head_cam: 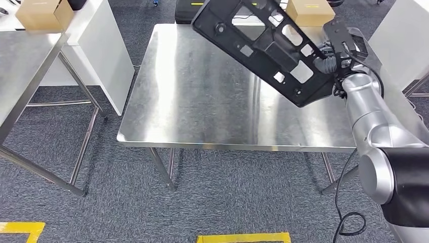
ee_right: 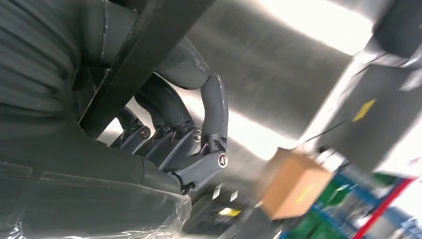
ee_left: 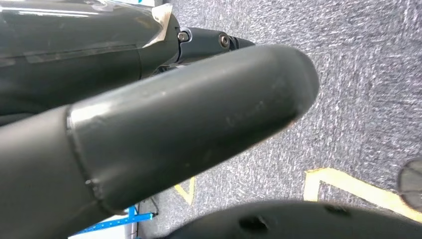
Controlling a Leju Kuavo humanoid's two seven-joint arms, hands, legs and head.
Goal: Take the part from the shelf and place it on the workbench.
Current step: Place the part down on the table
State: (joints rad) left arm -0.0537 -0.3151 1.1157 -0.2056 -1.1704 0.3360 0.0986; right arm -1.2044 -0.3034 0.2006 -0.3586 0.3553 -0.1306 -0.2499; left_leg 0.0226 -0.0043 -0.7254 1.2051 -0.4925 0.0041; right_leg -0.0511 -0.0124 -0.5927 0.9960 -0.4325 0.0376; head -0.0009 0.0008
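A stainless-steel workbench (head_cam: pixel 202 96) stands at the centre of the room on slim metal legs, its brushed top streaked with pale reflections of overhead light. Under and around it spreads a dark blue-grey carpet floor (head_cam: pixel 212 202), marked in front of the workbench with yellow tape (head_cam: pixel 244 237) and, further left, a second yellow tape corner (head_cam: pixel 23 229). Left of the workbench stands a second steel table (head_cam: pixel 23 71) with crossed leg braces, with a cardboard box (head_cam: pixel 43 14) on the white desk behind it. Between the two rises a white panel (head_cam: pixel 109 55). Behind the workbench's far edge sits another cardboard box (head_cam: pixel 309 12), beside a black case (head_cam: pixel 189 11).
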